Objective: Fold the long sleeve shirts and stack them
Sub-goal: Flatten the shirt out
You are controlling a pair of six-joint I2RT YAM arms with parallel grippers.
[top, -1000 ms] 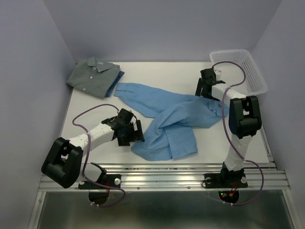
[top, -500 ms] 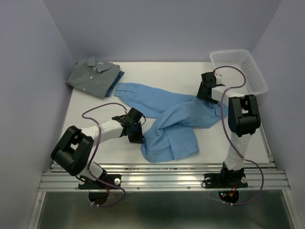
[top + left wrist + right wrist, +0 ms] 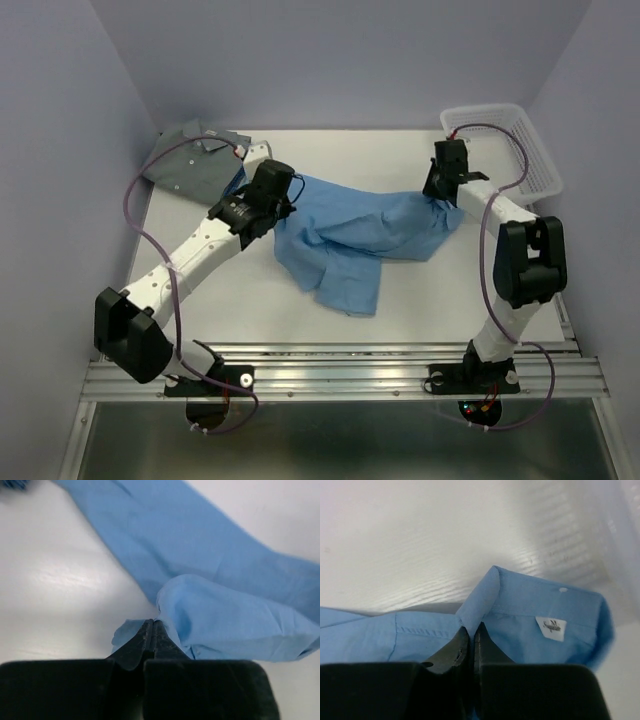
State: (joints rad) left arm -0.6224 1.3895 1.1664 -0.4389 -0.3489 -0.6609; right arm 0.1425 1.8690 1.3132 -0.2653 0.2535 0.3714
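1. The light sky-blue shirt is spread on the table, with its long axis run left to right between the grippers.
2. The left gripper is clamped on its hem end, and the right gripper is pinched on the collar.
3. The folded grey-green shirt is seen back-left, nearest the left arm.

Basket right of loose shirt

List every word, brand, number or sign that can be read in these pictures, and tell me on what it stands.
White label at the collar of the light blue shirt: one short word in dark script, too blurred to read.
No other text, number or sign shows in any view.
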